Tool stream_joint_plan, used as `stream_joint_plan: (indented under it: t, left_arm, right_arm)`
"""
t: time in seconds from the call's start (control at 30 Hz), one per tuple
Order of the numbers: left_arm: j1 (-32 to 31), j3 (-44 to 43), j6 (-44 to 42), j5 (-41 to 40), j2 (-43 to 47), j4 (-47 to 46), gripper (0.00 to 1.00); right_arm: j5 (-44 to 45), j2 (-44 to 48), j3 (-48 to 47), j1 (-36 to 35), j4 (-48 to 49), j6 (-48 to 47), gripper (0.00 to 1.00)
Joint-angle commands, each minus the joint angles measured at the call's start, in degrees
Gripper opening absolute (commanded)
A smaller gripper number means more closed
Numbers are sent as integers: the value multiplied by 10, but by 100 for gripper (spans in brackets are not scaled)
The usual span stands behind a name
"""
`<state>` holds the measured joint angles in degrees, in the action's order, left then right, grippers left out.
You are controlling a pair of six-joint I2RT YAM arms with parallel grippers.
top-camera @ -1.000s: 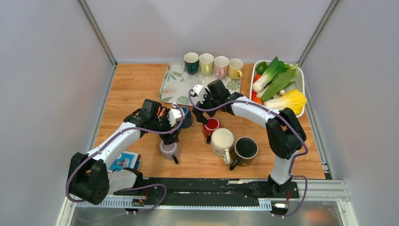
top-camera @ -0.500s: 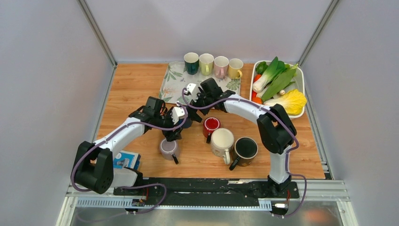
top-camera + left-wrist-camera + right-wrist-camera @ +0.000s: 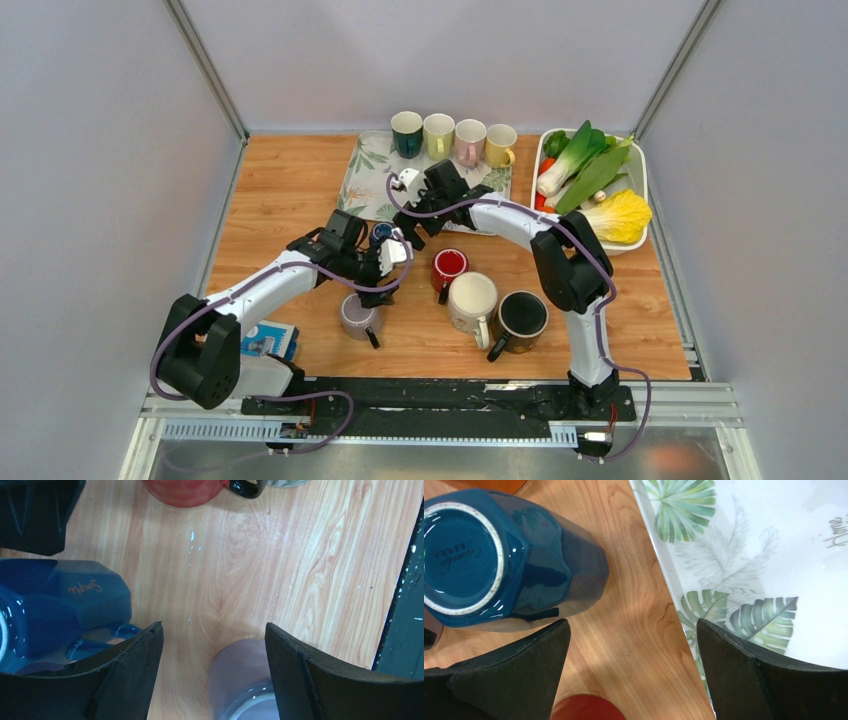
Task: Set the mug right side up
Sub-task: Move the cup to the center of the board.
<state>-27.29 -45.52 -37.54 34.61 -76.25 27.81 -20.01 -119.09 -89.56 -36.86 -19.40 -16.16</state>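
Though overhead obscures it, blue mug (image 3: pixel 499 555) seems inverted.

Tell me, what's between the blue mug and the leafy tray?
Just bare wooden table lies between the blue mug and the tray, with nothing sitting on it. The right wrist view shows it.

High rear overview; two close downward wrist views, blue mug (image 3: pixel 499 555) common to both.
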Motion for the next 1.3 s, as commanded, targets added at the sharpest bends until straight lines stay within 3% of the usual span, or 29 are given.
stream_joint_plan:
  t: [0.0, 0.13, 0.23, 0.27, 0.5, 0.87, 1.27]
  left_arm:
    - [0, -30, -40, -19, 34, 23, 81]
    - [0, -23, 10, -134, 78, -10, 84]
    - [1, -11, 105, -274, 93, -56, 89]
    - [5, -11, 124, -285, 92, -68, 90]
    - [11, 4, 277, -202, 53, -91, 90]
    - [11, 1, 285, -171, -44, -141, 85]
    - [-15, -37, 318, -9, -69, -182, 82]
  right_arm:
    - [-2, 0, -27, 7, 23, 24, 100]
    - [-2, 22, -8, 14, 22, 23, 100]
    - [3, 36, 5, 15, 22, 23, 100]
    - [3, 38, 7, 15, 22, 23, 100]
    - [10, 44, 5, 15, 23, 22, 100]
    - [2, 54, 20, 11, 21, 23, 100]
    - [47, 57, 23, 15, 10, -1, 100]
